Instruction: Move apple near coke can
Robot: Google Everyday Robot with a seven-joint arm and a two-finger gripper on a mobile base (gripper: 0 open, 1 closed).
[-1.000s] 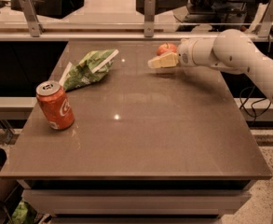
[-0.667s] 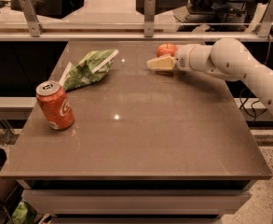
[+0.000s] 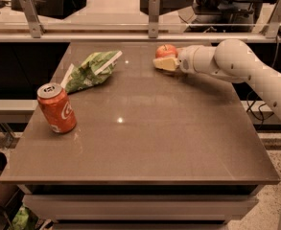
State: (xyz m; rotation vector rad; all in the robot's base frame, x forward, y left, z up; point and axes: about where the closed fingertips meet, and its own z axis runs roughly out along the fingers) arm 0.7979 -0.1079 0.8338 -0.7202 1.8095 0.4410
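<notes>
The apple (image 3: pixel 166 50), small, round and red-orange, sits on the brown table (image 3: pixel 145 143) at its far edge, right of centre. My gripper (image 3: pixel 163 61) reaches in from the right on the white arm (image 3: pixel 236 63) and is right at the apple, its cream tip just in front of and below the fruit. The coke can (image 3: pixel 56 108), red with white script and a silver top, stands upright near the table's left edge, far from the apple and the gripper.
A green-and-white snack bag (image 3: pixel 89 70) lies at the back left, between the can and the apple. A rail with metal posts (image 3: pixel 153 13) runs behind the table. The floor drops away past the table's edges.
The wrist and gripper have shifted a little to the left and down at the apple. The apple has moved slightly to the left; the can and the bag have not moved.
</notes>
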